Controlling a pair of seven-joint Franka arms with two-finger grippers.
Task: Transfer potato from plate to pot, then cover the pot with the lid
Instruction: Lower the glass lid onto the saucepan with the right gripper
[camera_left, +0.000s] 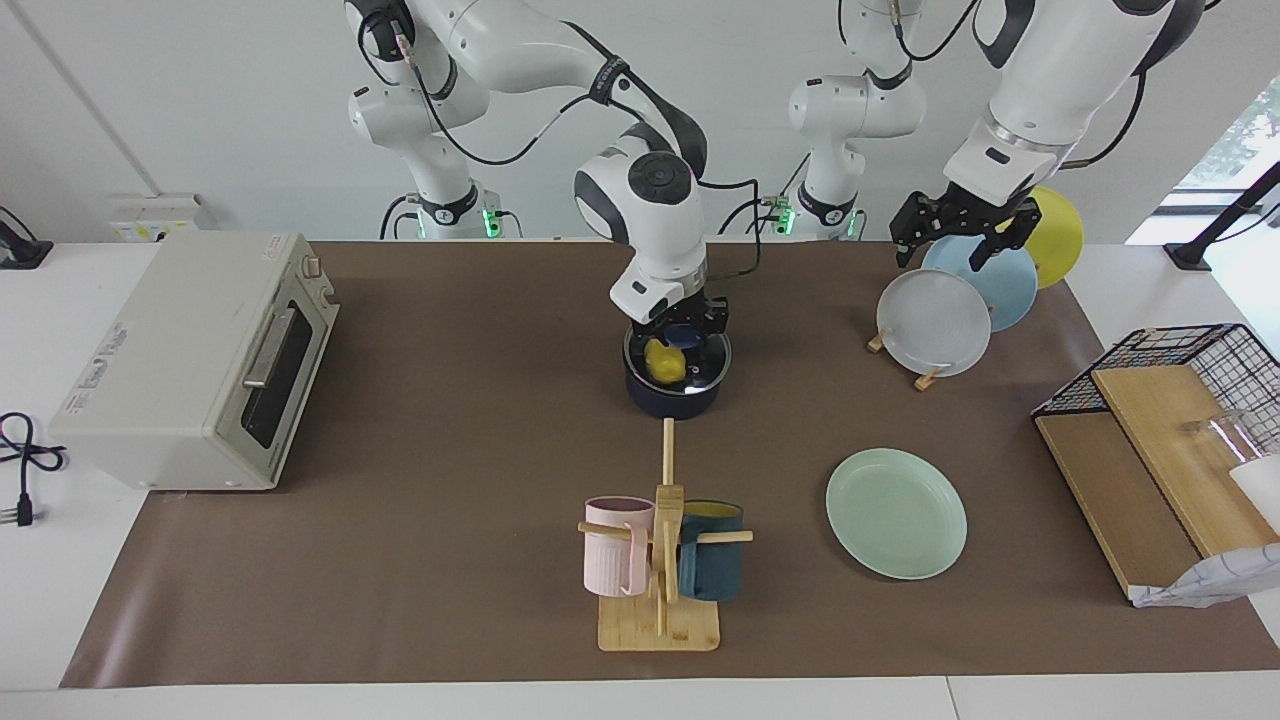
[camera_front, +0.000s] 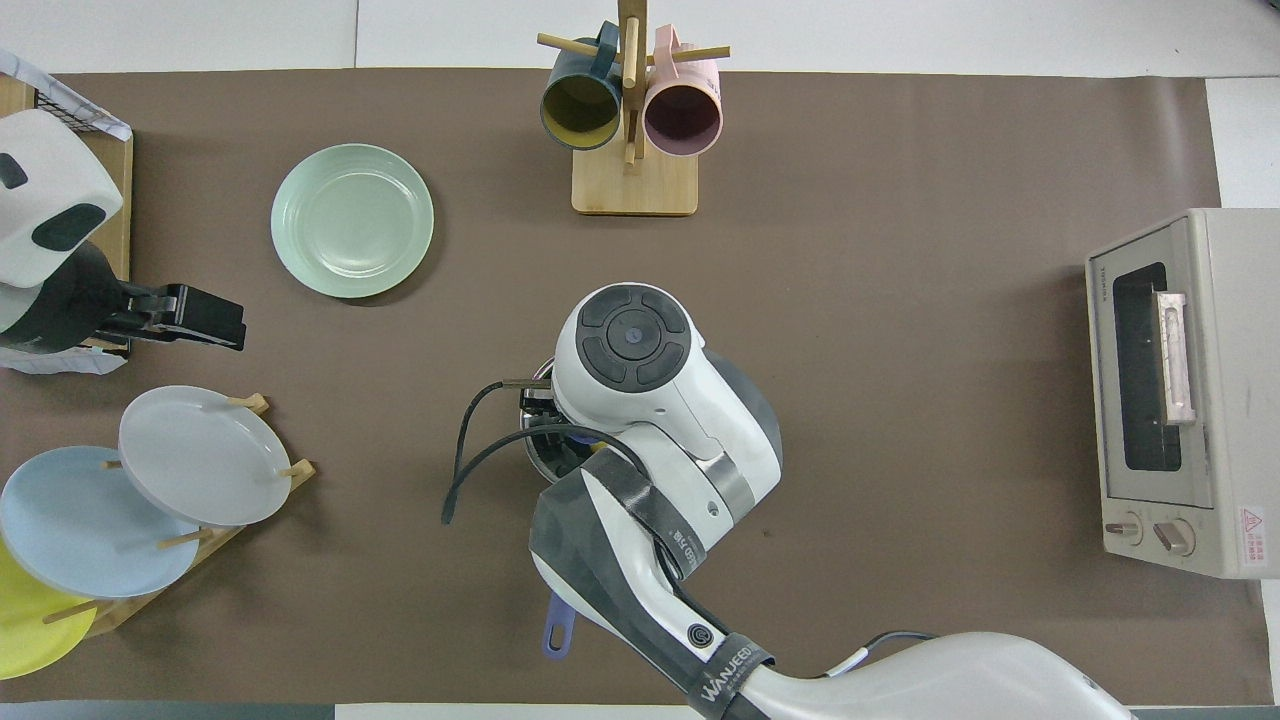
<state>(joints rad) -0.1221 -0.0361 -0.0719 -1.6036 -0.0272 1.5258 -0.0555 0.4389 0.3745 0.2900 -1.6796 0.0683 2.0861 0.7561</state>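
The yellow potato (camera_left: 664, 362) lies inside the dark navy pot (camera_left: 676, 402) in the middle of the table and shows through the glass lid (camera_left: 712, 368). The lid lies over the pot's mouth. My right gripper (camera_left: 684, 334) is shut on the lid's blue knob from above. In the overhead view the right arm hides the pot, apart from its left rim and the end of its handle (camera_front: 556, 632). The mint-green plate (camera_left: 896, 513) is bare, farther from the robots, toward the left arm's end. My left gripper (camera_left: 955, 238) hangs open and holds nothing, over the rack of upright plates.
A wooden mug tree (camera_left: 660, 560) with a pink and a dark teal mug stands farther out than the pot. A toaster oven (camera_left: 190, 360) sits at the right arm's end. The plate rack (camera_left: 935, 320) and a wire basket (camera_left: 1180, 360) with wooden boards are at the left arm's end.
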